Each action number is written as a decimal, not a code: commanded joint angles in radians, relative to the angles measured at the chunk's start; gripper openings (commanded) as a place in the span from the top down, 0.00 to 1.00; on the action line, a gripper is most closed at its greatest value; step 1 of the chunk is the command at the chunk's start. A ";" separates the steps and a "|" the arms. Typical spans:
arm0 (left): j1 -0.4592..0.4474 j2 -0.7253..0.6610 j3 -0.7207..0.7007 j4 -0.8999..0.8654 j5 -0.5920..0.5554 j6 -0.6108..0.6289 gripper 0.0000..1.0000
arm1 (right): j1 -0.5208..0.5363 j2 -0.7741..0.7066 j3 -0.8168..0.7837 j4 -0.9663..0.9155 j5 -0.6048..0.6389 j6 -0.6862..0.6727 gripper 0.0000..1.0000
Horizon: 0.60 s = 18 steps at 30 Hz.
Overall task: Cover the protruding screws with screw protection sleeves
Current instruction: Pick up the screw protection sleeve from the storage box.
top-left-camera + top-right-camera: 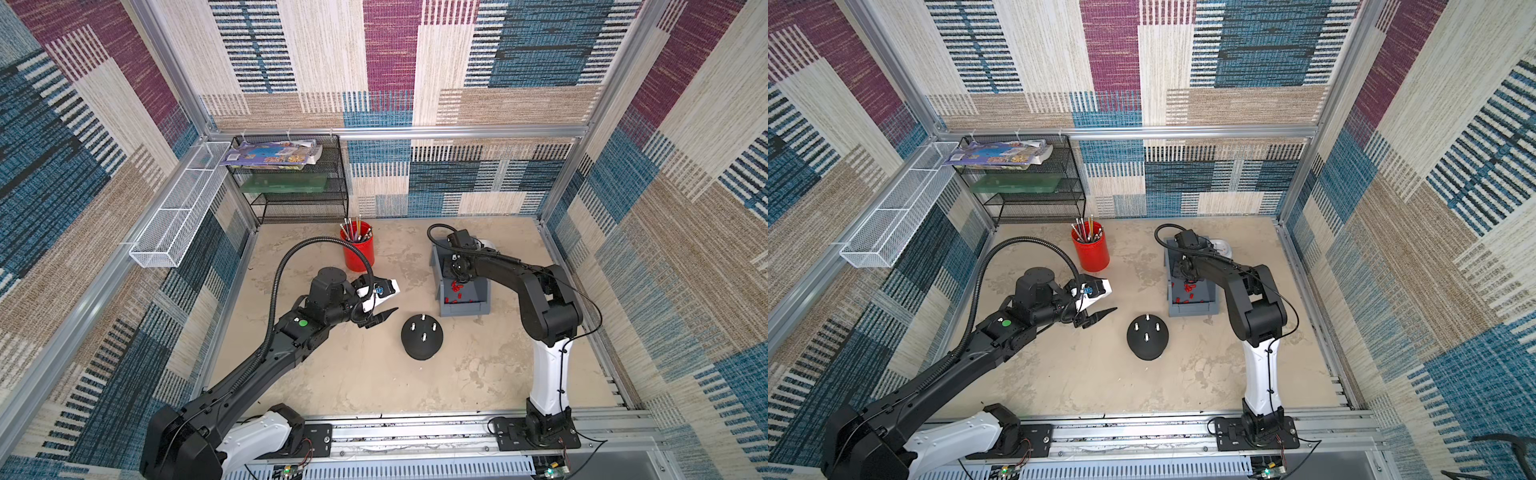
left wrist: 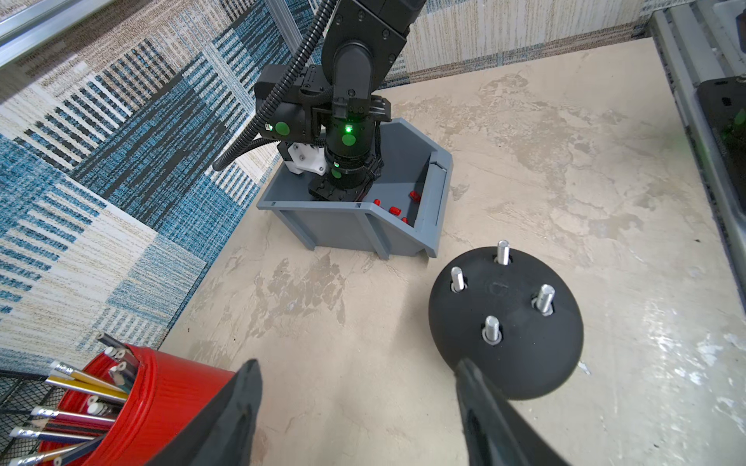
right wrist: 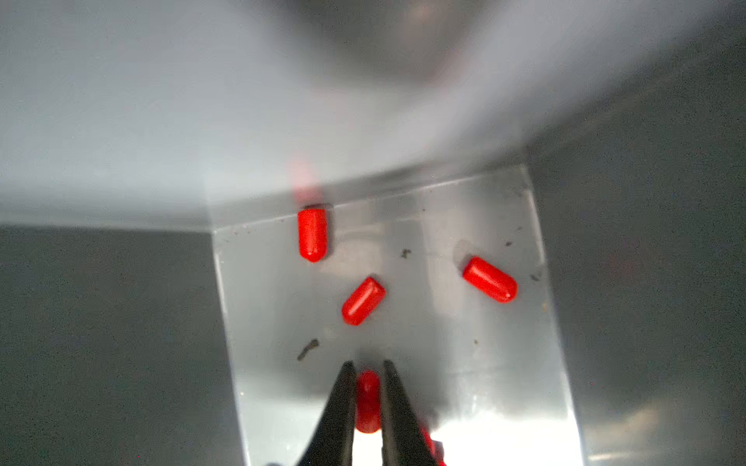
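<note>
The black dome [image 1: 422, 343] [image 2: 508, 363] rests mid-table with several bare silvery protruding screws [image 2: 503, 252] upright on it. Red screw protection sleeves [image 2: 394, 210] [image 3: 363, 300] lie loose on the floor of a grey bin [image 1: 465, 309] [image 2: 335, 226]. My right gripper [image 3: 368, 365] reaches down into that bin, slightly open around one red sleeve [image 3: 368, 399] lying lengthwise between its fingers. My left gripper [image 2: 358, 365] [image 1: 392, 301] hovers left of the dome, open and empty, with one fingertip overlapping the dome's edge in the left wrist view.
A red cup of pencils [image 1: 358, 249] [image 2: 161, 403] stands behind my left gripper. A black mesh shelf [image 1: 291, 183] with papers sits at the back left, and a white mesh basket [image 1: 183, 208] hangs on the left wall. A white round object [image 1: 489, 245] lies behind the bin.
</note>
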 commanded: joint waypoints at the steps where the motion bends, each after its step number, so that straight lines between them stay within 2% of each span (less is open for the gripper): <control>1: -0.002 0.000 0.000 -0.001 0.003 -0.002 0.25 | -0.003 -0.004 -0.001 0.007 -0.006 -0.003 0.85; 13: -0.005 0.019 0.016 -0.001 -0.004 -0.022 0.26 | -0.001 -0.059 -0.017 0.025 -0.019 -0.017 0.96; 18: -0.005 0.046 0.054 0.013 -0.046 -0.109 0.28 | 0.004 -0.116 -0.038 0.032 -0.045 -0.024 0.96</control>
